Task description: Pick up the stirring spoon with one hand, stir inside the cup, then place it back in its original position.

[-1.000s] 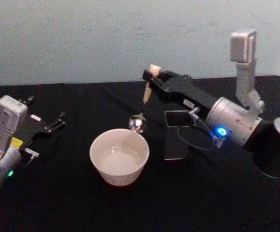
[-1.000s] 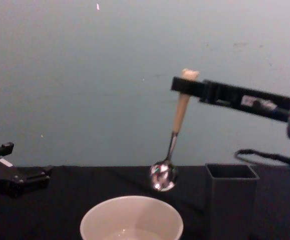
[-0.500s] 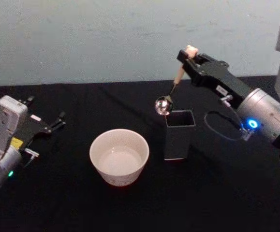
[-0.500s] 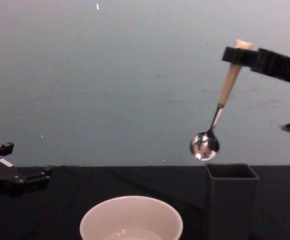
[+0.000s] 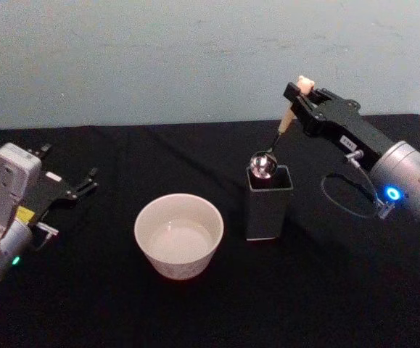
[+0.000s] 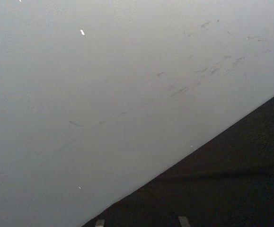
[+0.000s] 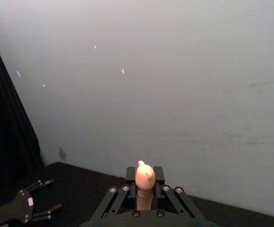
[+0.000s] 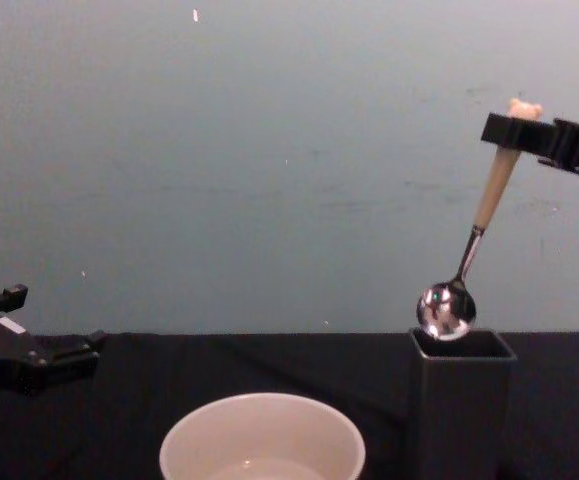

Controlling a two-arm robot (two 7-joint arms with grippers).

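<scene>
My right gripper (image 5: 302,95) is shut on the cream handle of the stirring spoon (image 5: 276,141), just below its tiny bear head (image 7: 145,176). The spoon hangs tilted, its shiny metal bowl (image 8: 445,311) right at the open top of the dark grey square holder (image 8: 461,405). The wide cream-white cup (image 5: 179,235) stands on the black table to the holder's left, and it also sits low in the chest view (image 8: 262,439). Far left above the table is my left gripper (image 5: 85,182), parked with its fingers apart and nothing between them.
A black cloth covers the table (image 5: 195,312), with a plain pale wall behind. A black cable loops beside the right arm's blue light ring (image 5: 392,193). Open tabletop lies in front of the cup and between the cup and the left arm.
My right gripper carried the spoon away from the cup, rightward and up, then down until its bowl reached the holder's mouth. The left arm and the cup stayed still.
</scene>
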